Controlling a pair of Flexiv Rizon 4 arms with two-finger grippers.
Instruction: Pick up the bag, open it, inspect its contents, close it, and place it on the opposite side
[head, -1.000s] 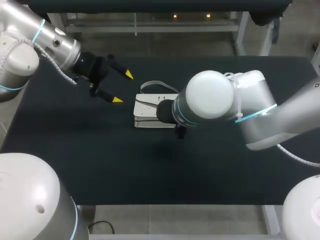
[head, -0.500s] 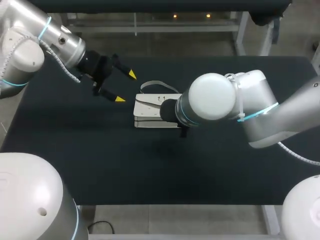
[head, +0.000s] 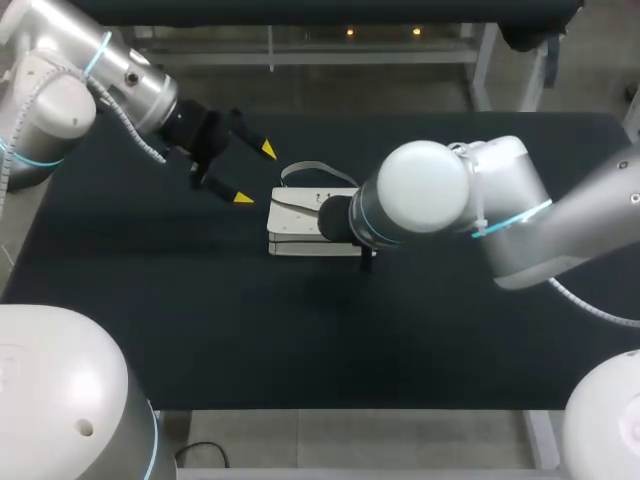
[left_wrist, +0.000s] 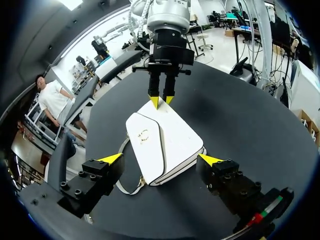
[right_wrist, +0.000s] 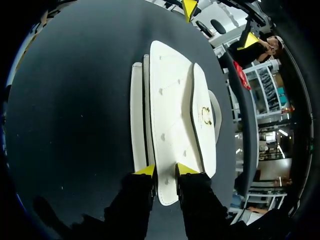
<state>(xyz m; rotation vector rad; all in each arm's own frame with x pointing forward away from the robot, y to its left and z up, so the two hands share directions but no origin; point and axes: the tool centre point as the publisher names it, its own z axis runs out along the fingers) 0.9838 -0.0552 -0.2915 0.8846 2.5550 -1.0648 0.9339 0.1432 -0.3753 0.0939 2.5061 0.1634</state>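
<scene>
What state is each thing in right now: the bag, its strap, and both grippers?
Bag: lying flat, flap closed.
Strap: slack, looped beside the bag.
Left gripper: open, off the bag, holding nothing.
Right gripper: shut on the bag's end.

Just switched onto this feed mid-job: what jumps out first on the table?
The white bag lies flat in the middle of the black table, with its clasp flap facing up and its strap looped beside it. The right gripper stands at one end of the bag, while the left gripper hangs wide open near the opposite end.
</scene>
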